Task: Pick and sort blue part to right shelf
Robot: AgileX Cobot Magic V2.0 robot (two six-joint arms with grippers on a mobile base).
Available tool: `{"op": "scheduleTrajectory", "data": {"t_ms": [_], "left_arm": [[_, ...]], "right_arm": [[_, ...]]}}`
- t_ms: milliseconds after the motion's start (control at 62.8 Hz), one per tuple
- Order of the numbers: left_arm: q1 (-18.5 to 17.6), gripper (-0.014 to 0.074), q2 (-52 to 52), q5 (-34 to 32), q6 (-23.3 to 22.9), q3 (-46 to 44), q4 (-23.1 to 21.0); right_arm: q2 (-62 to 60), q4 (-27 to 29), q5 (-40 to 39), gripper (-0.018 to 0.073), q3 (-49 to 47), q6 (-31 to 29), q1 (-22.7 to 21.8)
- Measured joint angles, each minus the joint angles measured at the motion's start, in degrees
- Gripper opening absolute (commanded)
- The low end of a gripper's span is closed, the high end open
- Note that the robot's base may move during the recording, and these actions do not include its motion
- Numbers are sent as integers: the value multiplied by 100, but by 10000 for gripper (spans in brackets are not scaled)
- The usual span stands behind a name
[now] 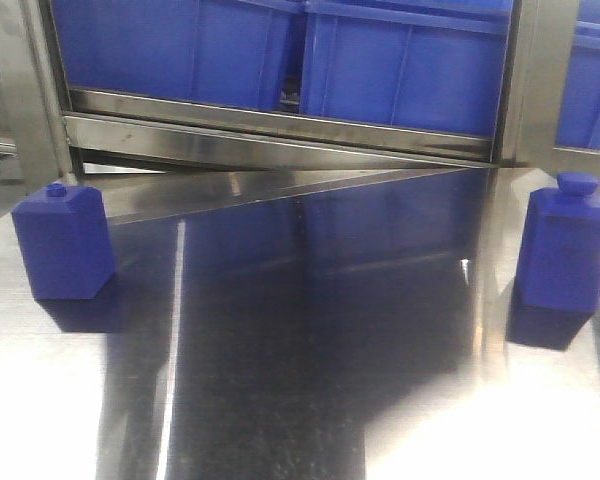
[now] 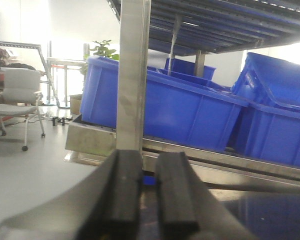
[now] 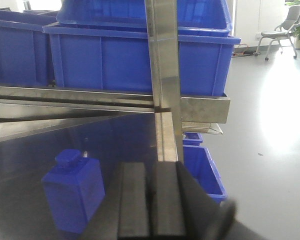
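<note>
The blue part [image 1: 63,243], squat with a small round cap, stands upright on the steel table at the far left, just in front of the shelf post. Behind the table rises the right shelf [image 1: 280,130], a steel rack holding large blue bins [image 1: 410,70]. Neither gripper shows in the front view. In the left wrist view my left gripper [image 2: 149,157] has only a narrow slit between its pads and holds nothing; a sliver of blue [image 2: 148,180] shows through the slit. My right gripper [image 3: 151,167] is shut and empty, its pads touching.
A taller blue bottle [image 1: 563,245] with a bigger cap stands at the table's right end, left of my right gripper [image 3: 72,192]. A blue bin [image 3: 202,170] sits on the floor beyond the table's right edge. An office chair [image 2: 20,95] stands off to the left.
</note>
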Motion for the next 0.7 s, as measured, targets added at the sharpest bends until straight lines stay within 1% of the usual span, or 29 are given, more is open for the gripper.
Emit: {"op": "scheduleTrajectory", "data": {"t_ms": [64, 127, 303, 382, 462, 525, 701], "left_arm": [[0, 451, 339, 328, 0, -484, 81], [0, 494, 714, 650, 0, -948, 121], [0, 569, 1894, 1774, 0, -1722, 91], [-124, 607, 2404, 2299, 0, -2008, -48], [-366, 643, 2949, 2748, 0, -2253, -238], [-638, 666, 3416, 3017, 0, -2470, -369], [-1406, 670, 4682, 3180, 0, -3086, -541]], "right_arm": [[0, 0, 0, 32, 0, 0, 0], [0, 0, 0, 32, 0, 0, 0], [0, 0, 0, 32, 0, 0, 0], [0, 0, 0, 32, 0, 0, 0], [0, 0, 0, 32, 0, 0, 0], [0, 0, 0, 32, 0, 0, 0], [0, 0, 0, 32, 0, 0, 0]]}}
